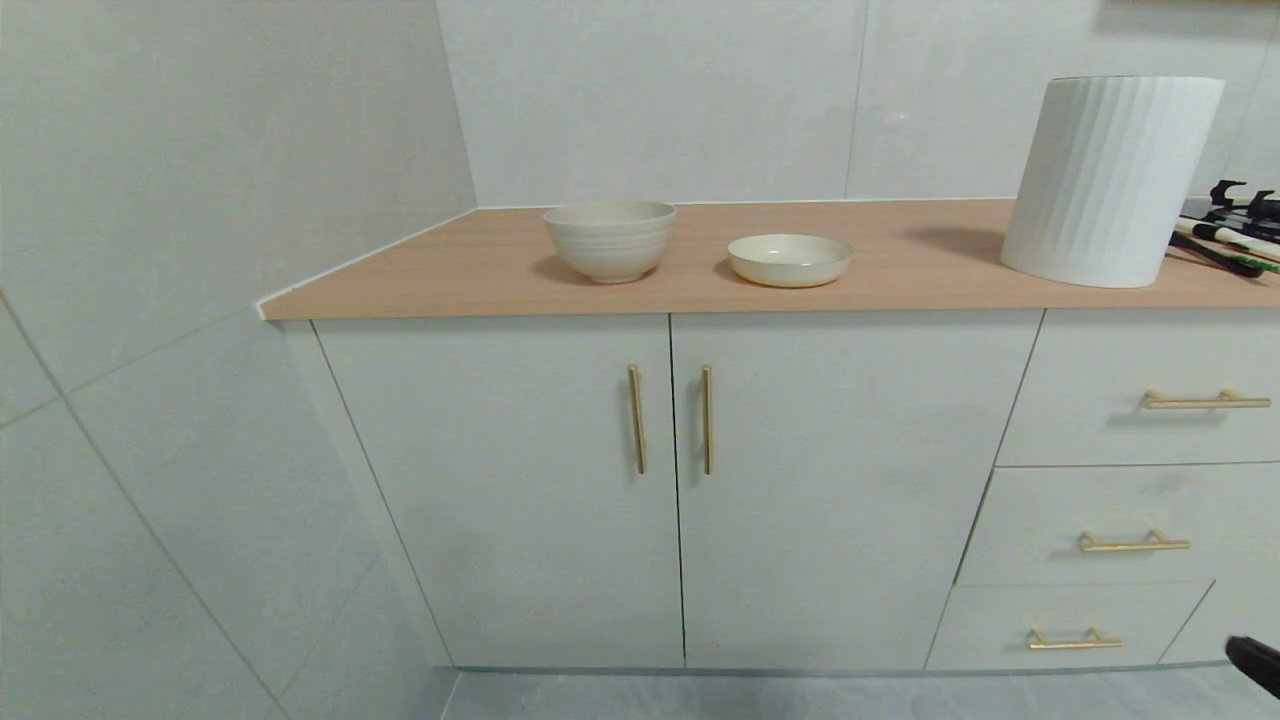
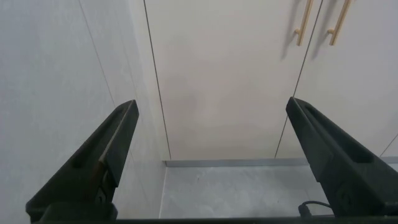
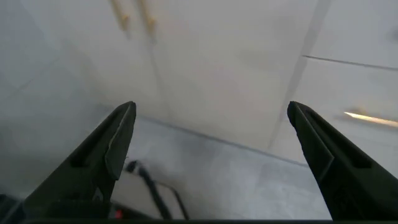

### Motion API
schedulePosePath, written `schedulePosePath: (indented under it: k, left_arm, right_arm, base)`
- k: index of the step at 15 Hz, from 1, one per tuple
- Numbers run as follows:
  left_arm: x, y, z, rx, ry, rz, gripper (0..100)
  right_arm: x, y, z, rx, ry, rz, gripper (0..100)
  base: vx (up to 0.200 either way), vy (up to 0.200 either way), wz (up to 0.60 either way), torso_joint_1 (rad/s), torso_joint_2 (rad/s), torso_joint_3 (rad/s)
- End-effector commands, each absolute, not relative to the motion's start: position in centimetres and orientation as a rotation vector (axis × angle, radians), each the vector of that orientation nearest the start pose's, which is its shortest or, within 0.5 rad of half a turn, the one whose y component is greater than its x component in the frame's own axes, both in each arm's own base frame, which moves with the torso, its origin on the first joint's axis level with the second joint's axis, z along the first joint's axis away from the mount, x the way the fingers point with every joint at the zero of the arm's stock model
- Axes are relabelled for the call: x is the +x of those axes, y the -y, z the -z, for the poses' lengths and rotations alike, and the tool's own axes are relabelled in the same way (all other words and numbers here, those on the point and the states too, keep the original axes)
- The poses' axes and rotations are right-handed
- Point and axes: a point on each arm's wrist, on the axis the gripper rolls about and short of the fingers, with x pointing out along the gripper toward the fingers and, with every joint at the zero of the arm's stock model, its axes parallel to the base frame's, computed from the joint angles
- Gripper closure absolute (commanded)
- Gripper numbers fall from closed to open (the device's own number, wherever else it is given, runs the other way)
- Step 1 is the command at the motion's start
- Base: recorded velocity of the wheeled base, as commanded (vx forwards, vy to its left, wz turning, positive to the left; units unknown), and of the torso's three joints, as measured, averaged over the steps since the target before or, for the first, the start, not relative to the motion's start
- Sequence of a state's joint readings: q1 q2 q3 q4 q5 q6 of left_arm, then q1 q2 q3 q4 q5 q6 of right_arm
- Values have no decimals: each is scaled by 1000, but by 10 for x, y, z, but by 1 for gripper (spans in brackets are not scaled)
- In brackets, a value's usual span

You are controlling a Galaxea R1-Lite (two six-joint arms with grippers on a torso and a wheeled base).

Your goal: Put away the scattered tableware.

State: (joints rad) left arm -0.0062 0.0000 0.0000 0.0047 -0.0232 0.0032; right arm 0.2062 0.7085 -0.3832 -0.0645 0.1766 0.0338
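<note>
A deep cream bowl with ribbed sides stands on the wooden countertop. To its right sits a shallow cream dish. Below them is a white cabinet with two shut doors and gold handles. My left gripper hangs low, open and empty, facing the cabinet's lower left door and the floor. My right gripper is also low, open and empty, in front of the cabinet base near the drawers.
A tall white ribbed container stands at the counter's right, with black tools and pens behind it. Three drawers with gold handles fill the right side. A tiled wall closes off the left. Grey floor lies below.
</note>
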Motion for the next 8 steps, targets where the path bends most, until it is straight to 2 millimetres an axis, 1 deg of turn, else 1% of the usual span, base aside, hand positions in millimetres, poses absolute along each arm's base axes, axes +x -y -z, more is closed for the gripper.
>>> schedulePosePath:
  k: [1, 3, 4, 5, 6, 7, 8]
  left_arm:
    - [-23, 0, -75, 3, -5, 29, 0]
    - [-23, 0, -75, 3, -5, 29, 0]
    - [-23, 0, -75, 3, -5, 29, 0]
    - [-23, 0, -75, 3, -5, 29, 0]
    - [-23, 0, -75, 3, -5, 29, 0]
    - [-23, 0, -75, 3, -5, 29, 0]
    - [-23, 0, -75, 3, -5, 29, 0]
  right_arm:
    - [159, -73, -206, -6, -410, -579, 0]
    - [205, -105, -210, -9, -380, -628, 0]
    - [223, -120, -210, -11, -366, -650, 0]
    - [223, -120, -210, -11, -366, -650, 0]
    - [252, -148, -211, 20, -376, -687, 0]
    - [262, -167, -209, 32, -386, -716, 0]
    - [272, -176, -207, 36, -388, -724, 0]
  base:
    - [0, 0, 0, 0, 0, 0]
    - [0, 0, 0, 0, 0, 0]
    - [0, 0, 0, 0, 0, 0]
    - [0, 0, 0, 0, 0, 0]
    - [0, 0, 0, 0, 0, 0]
    - [0, 0, 0, 0, 0, 0]
    - [0, 0, 0, 0, 0, 0]
